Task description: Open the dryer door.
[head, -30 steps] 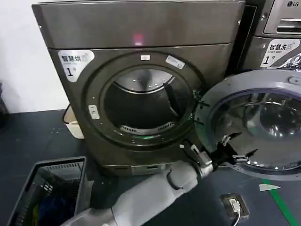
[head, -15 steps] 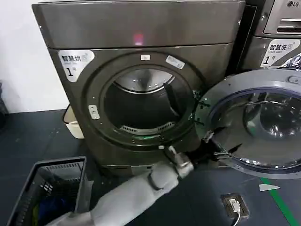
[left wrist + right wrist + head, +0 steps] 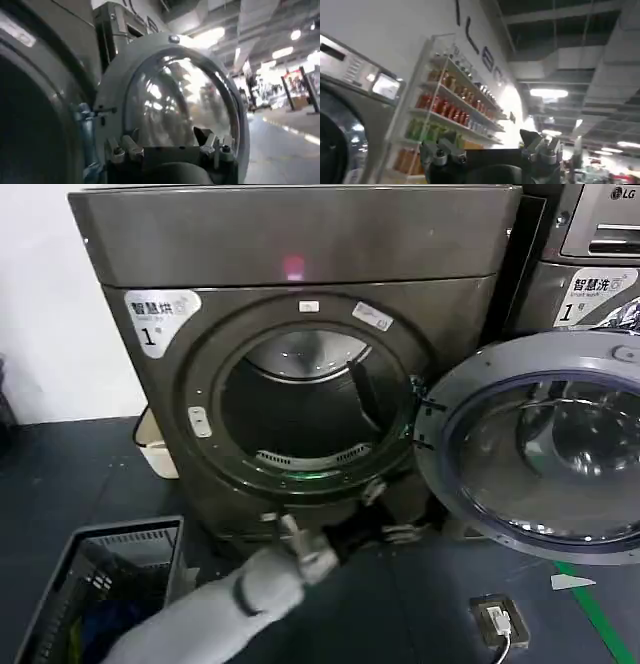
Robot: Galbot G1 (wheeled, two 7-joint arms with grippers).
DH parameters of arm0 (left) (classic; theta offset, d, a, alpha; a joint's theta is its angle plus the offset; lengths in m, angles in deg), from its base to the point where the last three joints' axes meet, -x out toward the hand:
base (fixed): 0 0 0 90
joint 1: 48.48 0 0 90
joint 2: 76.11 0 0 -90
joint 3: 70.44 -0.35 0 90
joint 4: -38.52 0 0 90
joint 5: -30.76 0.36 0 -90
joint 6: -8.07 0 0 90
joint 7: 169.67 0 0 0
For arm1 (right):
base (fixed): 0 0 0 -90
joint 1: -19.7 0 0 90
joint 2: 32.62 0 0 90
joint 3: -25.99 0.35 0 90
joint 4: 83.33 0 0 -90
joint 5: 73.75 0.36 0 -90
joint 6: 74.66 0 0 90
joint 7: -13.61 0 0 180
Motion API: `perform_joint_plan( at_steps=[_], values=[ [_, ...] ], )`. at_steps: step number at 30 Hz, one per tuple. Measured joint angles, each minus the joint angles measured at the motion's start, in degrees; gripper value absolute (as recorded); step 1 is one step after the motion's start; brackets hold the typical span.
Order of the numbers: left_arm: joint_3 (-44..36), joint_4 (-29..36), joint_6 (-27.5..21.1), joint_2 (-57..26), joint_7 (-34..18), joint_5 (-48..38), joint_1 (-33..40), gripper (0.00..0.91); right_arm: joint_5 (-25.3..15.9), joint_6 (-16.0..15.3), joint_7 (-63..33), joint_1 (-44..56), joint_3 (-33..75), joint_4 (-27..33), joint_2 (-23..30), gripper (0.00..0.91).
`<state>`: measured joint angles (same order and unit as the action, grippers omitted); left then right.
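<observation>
The dark grey dryer (image 3: 300, 254) stands in front of me with its drum opening (image 3: 305, 409) exposed. Its round door (image 3: 545, 449) is swung wide open to the right on its hinge. My left gripper (image 3: 388, 512) hangs low in front of the dryer's base, left of the door and apart from it, open with nothing in it. In the left wrist view the door (image 3: 175, 100) rises beyond the open left gripper (image 3: 167, 142). My right gripper (image 3: 485, 145) is open, holds nothing, and faces shelves of bottles.
A dark laundry basket (image 3: 100, 584) with blue cloth inside sits at the lower left. A white bin (image 3: 155, 449) stands beside the dryer's left flank. A small floor device (image 3: 497, 619) and a green tape line (image 3: 600, 619) lie under the door. Another machine (image 3: 590, 274) stands on the right.
My left arm has drawn back leftward and downward, away from the door's inner rim to the front of the dryer's base. The door stays wide open.
</observation>
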<state>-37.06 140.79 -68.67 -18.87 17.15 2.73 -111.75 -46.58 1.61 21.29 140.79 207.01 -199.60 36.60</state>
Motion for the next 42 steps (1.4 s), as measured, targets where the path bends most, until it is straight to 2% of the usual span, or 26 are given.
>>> perform_joint_plan(
  at_steps=[7,13,17,21,27,33,42],
  values=[
    [4.86,5.94,-5.72,-12.08,1.05,-0.69,-3.71,0.907,-2.16,-0.69,-0.57,-0.43,2.10,-0.73,-0.09,0.907],
    [10.61,9.38,-9.78,-20.82,2.67,0.39,-7.85,0.907,-4.85,-2.56,-0.88,-0.29,4.27,-0.91,-0.58,0.907],
    [13.66,10.89,-10.20,-26.81,3.84,-1.13,-9.90,0.907,-7.36,-2.46,-0.82,-0.34,5.38,-0.65,-0.79,0.907],
    [16.44,12.16,-12.59,-32.88,8.97,-2.32,-11.67,0.907,-8.74,-2.47,-0.83,-0.66,5.53,-0.51,-0.96,0.907],
    [17.70,12.57,-16.28,-41.02,12.13,-3.33,-12.46,0.907,-10.50,-2.54,-1.15,-1.43,5.91,-0.37,-1.42,0.907],
    [18.07,10.54,-17.89,-47.40,18.52,-0.81,-12.47,0.907,-11.08,-2.52,-1.25,-1.79,5.91,-0.15,-1.35,0.907],
    [15.50,8.77,-18.88,-55.54,20.48,3.50,-12.76,0.907,-11.91,-2.18,-1.32,-1.86,5.94,0.40,-1.44,0.907]
  ],
)
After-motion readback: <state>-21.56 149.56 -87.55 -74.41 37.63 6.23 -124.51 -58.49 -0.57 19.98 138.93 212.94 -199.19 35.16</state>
